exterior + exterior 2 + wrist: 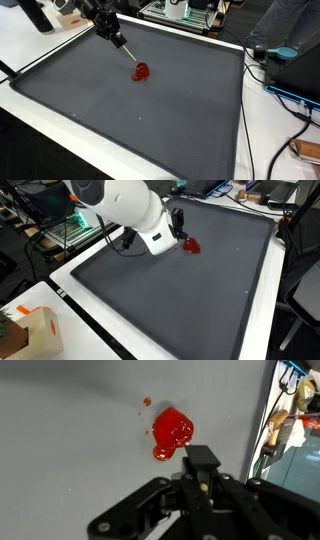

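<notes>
A robotics lab: cluttered electronics bench [185, 10], loose cables [292, 97], cardboard box [40, 330] beside the grey-matted worktable [150, 120].

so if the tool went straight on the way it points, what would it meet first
Most likely the red blob: the shut tool aims down at it, and the thin stick it seems to hold ends at its edge. Whether they touch is unclear.

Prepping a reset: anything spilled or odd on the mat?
Yes. A red puddle lies on the gray mat, a small red drop beside it, just ahead of the shut end effector. Wet and glossy, it looks like a spill.
</notes>
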Motion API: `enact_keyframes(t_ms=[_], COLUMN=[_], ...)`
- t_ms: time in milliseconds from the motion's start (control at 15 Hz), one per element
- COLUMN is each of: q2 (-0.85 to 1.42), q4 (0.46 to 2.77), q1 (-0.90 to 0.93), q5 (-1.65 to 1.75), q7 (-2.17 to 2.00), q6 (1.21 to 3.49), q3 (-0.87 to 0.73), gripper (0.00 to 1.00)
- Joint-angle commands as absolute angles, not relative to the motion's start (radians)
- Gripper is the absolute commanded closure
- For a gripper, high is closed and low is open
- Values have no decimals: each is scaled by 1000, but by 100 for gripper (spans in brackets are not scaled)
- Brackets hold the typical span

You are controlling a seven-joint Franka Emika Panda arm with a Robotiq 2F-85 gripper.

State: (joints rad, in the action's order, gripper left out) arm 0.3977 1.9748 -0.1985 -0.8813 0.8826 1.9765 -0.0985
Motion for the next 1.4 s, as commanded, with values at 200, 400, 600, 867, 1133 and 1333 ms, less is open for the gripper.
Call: enact_keyframes(t_ms=[200, 400, 600, 867, 1133, 1333], q2=[383, 361, 325, 279, 256, 255], q4=[1945, 1930, 1907, 1874, 1839, 1819], q1=[-188, -167, -133, -78, -15, 39], q5=[-842, -797, -695, -514, -276, -94], q7=[813, 750, 647, 479, 270, 116], q6=[1986, 2000, 2008, 2033, 2042, 2047], q3=[-88, -86, -77, -50, -22, -10], gripper=[97, 97, 97, 97, 97, 97])
